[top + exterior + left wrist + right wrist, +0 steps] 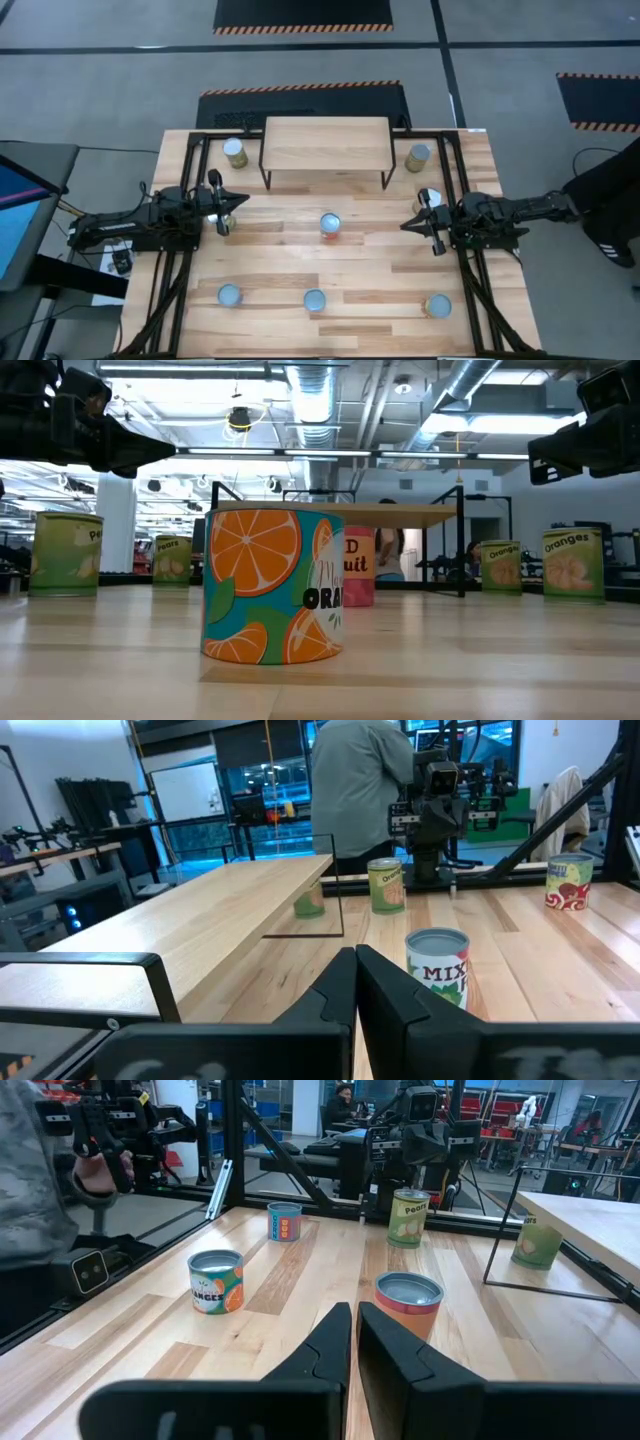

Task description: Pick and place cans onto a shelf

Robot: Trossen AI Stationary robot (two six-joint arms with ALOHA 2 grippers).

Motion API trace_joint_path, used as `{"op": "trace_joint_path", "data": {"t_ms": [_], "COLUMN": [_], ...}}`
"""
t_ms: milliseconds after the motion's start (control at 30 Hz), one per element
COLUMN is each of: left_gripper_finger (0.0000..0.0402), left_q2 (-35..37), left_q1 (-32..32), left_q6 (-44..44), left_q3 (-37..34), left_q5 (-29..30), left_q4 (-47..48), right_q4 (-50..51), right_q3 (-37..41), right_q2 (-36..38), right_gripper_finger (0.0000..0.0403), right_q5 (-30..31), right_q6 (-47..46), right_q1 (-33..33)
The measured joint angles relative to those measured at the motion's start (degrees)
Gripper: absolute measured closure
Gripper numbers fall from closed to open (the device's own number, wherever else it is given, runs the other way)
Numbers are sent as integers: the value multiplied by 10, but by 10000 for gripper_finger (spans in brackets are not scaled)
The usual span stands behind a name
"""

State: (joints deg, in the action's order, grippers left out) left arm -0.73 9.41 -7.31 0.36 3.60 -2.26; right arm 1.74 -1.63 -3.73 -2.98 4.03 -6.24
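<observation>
The shelf (326,150), a light wood top on thin black legs, stands at the table's far middle. Two cans stand beside it, one at its left (235,152) and one at its right (418,156). A pink-labelled can (330,224) stands upright mid-table between my grippers. Three more cans (229,295) (314,300) (437,306) stand along the near edge. My left gripper (243,200) is shut and empty, left of the middle can (438,965). My right gripper (405,224) is slightly open and empty, right of that can (408,1305).
The wrist views show a green-labelled can beside the shelf (310,900) (536,1242). In the low view an orange-labelled can (273,585) fills the foreground. A black frame runs along both table sides (190,160). A person stands beyond the table's right edge (360,780).
</observation>
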Motion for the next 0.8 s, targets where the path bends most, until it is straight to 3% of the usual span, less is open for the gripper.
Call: {"op": "trace_joint_path", "data": {"t_ms": [800], "left_gripper_finger": [401], "left_q2": [0], "left_q1": [0], "left_q6": [1], "left_q3": [0], "left_q5": [-2], "left_q4": [0], "right_q4": [-21], "right_q3": [1], "right_q2": [0], "right_gripper_finger": [356], "right_q5": [2], "right_q6": [54], "right_q1": [0]}}
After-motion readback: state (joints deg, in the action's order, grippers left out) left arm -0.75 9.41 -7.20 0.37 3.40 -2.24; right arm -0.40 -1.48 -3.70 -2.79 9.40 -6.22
